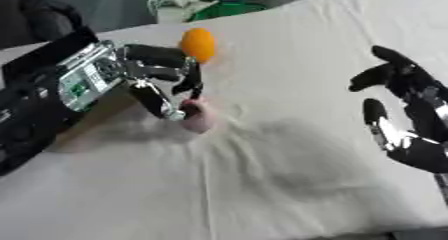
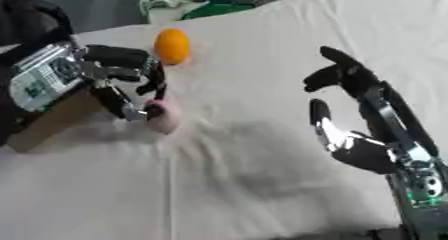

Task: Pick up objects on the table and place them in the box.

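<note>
The bench [image 1: 262, 184] is covered with a white, wrinkled cloth and lies askew in both eye views. The left robot hand [image 1: 162, 86] comes in from the left side, its silver and green wrist section showing just behind it. Its fingers [image 1: 188, 79] curl downward around a small pale pink object [image 1: 198, 118], with the thumb against the object's left side; whether the object is lifted clear of the cloth cannot be told. Just beyond this hand, toward the far side, an orange round fruit [image 1: 199, 44] rests on the cloth, close to the fingers but apart from them.

Under the left arm, at the left edge of the bench, a brown cardboard box [image 2: 48, 121] shows only in part, most of it hidden by the arm.

The right robot hand [image 2: 350, 119] is well apart from both objects, on the right side of the scene. It is held with the palm turned toward the middle, its fingers spread and relaxed, holding nothing. Its wrist, with a small green part, shows at the lower right corner in the right eye view.

At the far edge, past the bench, lie green and checked cloth items [image 1: 206, 1].
</note>
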